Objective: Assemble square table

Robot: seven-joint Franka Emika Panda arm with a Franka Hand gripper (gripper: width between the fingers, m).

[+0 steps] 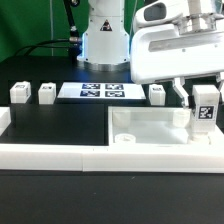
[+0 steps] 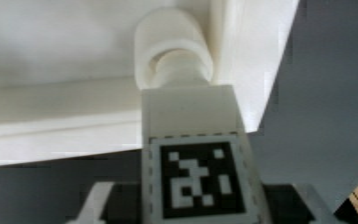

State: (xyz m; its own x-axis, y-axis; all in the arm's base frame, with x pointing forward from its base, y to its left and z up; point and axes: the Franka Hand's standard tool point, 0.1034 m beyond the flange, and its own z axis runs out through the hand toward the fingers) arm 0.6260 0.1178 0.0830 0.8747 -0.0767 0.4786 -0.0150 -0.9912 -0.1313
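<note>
The exterior view sat low, facing the arm (image 1: 104, 38) across the tabletop (image 1: 55, 125); the wrist view hugged the leg (image 2: 194, 115) both showed.

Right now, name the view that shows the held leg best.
The wrist view: the held leg fills the frame, its tag large, pointing toward a socket. The exterior view shows the leg small and upright in the end effector, above the tabletop.

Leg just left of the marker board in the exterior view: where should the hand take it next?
Come straight down and pinch its upper flanks. That leg stands upright, apart from its neighbour and the marker board, so both sides look free. The hand currently grips another leg.
</note>
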